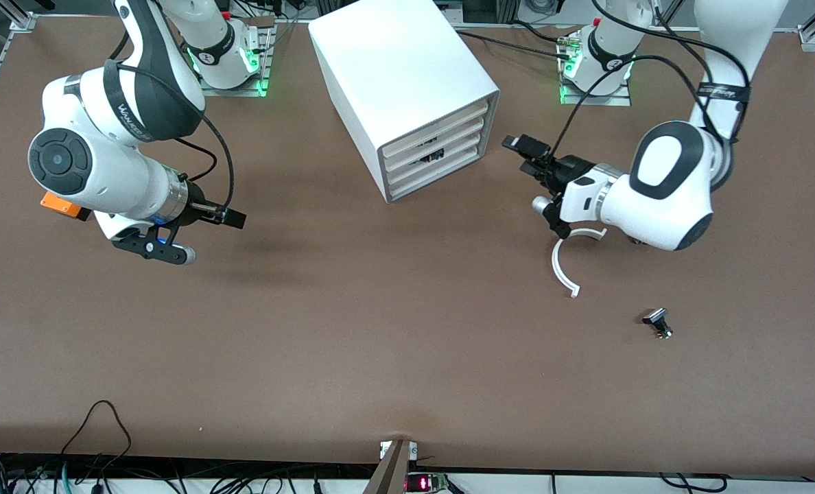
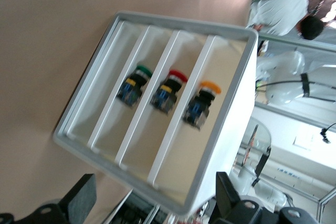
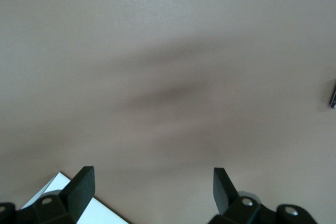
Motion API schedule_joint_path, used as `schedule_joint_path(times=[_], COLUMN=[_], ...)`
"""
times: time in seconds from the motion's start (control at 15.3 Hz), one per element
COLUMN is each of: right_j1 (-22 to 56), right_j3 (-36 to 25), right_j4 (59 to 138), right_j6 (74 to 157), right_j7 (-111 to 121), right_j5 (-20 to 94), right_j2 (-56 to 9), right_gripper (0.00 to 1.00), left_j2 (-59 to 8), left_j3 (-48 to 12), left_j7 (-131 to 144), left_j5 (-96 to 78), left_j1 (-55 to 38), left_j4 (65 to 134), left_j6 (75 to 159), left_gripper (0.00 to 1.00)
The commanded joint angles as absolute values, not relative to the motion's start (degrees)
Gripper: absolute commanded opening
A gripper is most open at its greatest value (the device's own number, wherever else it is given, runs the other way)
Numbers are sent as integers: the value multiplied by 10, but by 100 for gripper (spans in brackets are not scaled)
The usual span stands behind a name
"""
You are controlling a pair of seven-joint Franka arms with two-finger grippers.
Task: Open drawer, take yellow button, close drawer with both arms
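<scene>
Cabinet (image 1: 407, 89) sitting mid-desk toward the robots' edge, drawer fronts facing the left arm's end. Right gripper (image 3: 152, 192) hanging jaws wide over bare desk at the right arm's end. Left gripper (image 2: 152, 203) hovering jaws wide in front of the drawers. White curved part (image 1: 564, 269) lying under the left arm. Button (image 2: 200, 103), orange-capped, showing through one clear drawer front beside red and green ones.
</scene>
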State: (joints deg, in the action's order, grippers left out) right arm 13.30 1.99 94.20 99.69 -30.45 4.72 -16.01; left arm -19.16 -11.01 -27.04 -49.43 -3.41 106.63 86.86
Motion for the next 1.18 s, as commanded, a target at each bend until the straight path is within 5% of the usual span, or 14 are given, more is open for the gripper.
schedule_joint_path(times=[0.0, 0.39, 1.11], right_j1=[148, 151, 186], right_j3=[18, 18, 18], right_j4=[924, 905, 848], right_j6=[988, 988, 977], right_j7=[-335, -352, -462], right_j5=[56, 57, 69], right_j2=[-167, -178, -215], right_gripper=[100, 100, 100], left_j2=[-136, -102, -104], left_j3=[-141, -194, -208], left_j7=[-327, -413, -475], left_j5=[-573, -695, -695], left_j1=[-27, -24, -27], left_j4=[1172, 1283, 1318], left_j6=[959, 1048, 1036], left_gripper=[100, 96, 55])
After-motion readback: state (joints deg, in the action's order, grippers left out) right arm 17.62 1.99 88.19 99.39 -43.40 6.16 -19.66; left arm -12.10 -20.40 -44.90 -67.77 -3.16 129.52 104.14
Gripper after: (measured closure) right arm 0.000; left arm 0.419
